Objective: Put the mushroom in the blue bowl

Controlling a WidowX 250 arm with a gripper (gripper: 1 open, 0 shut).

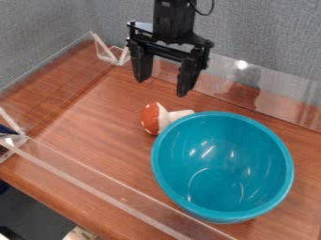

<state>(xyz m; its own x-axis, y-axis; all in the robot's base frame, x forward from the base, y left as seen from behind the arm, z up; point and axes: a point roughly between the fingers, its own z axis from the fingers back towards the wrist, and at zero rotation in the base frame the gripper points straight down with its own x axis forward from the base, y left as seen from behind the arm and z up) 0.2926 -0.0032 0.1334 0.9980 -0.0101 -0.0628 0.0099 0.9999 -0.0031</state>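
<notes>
Nearest the camera: glossy blue bowl (223, 169), upright at 4 o'clock, deep interior facing up. Left to right from there.

At 9 o'clock, by the edge of the wooden tabletop (75, 127): pale openwork piece (10, 141), cropped, too partial to name.

Near centre: toy mushroom (154, 117), on its side on the wood, just beside the bowl's 11 o'clock rim. Red-orange cap toward 9 o'clock, cream-white stem toward 3. Cannot tell from this angle whether touching the rim.

Above, at 12 o'clock from the toy: black gripper (164, 85), fingers spread wide, nothing between, pointing down.

Handling, judged by eye: probably very light, likely plastic or something similarly firm; unlikely to break, little need for force. Rounded cap likely smooth, so apt to squirt out or roll under a pinch placed high on the dome. Best taken low across the fullest part of the cap, one finger toward 12 o'clock, one toward 6, closing gently and evenly. Stem a poorer choice: short, and close to the bowl, with risk of knocking a finger on the rim or nudging the bowl. Once gripped, lift straight up past rim height, then carry toward 4 o'clock and release low over the middle, to limit any bounce.
</notes>
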